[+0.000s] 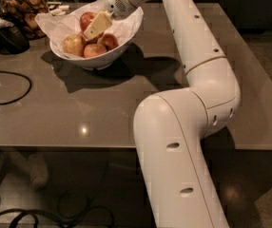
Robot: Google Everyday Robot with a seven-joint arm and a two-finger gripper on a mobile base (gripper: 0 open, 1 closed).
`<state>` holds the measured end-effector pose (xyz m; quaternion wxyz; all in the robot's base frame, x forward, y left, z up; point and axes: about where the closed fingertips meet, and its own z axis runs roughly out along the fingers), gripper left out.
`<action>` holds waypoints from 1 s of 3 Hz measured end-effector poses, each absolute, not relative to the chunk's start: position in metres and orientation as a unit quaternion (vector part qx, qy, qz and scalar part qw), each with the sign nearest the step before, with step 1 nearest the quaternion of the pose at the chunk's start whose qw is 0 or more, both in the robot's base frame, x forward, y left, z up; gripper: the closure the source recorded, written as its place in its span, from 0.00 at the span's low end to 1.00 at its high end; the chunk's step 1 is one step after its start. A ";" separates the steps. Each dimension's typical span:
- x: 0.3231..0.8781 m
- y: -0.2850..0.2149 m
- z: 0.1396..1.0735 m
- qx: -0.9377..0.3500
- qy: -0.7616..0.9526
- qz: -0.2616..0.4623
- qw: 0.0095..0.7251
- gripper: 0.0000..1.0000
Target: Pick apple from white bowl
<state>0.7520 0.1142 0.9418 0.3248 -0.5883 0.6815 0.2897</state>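
The white bowl (99,61), lined with crinkled white paper, stands at the back left of the table. It holds several apples. The deep red apple (86,19) lies at the back of the bowl, partly hidden by my gripper. A yellowish apple (73,44) and smaller orange-red apples (95,50) lie in front of it. My gripper (93,31) reaches down into the bowl from the right, its tip right against the red apple, among the fruit.
A glass jar of brown snacks (21,4) stands behind the bowl on the left, with a black object (5,34) beside it. A black cable (12,87) loops on the grey table (102,108). My arm spans the table's right half.
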 end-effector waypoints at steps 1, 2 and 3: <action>0.744 0.115 0.966 -0.586 0.685 0.277 0.333 1.00; 0.725 0.121 0.992 -0.588 0.674 0.285 0.345 1.00; 0.699 0.132 1.006 -0.595 0.658 0.305 0.347 1.00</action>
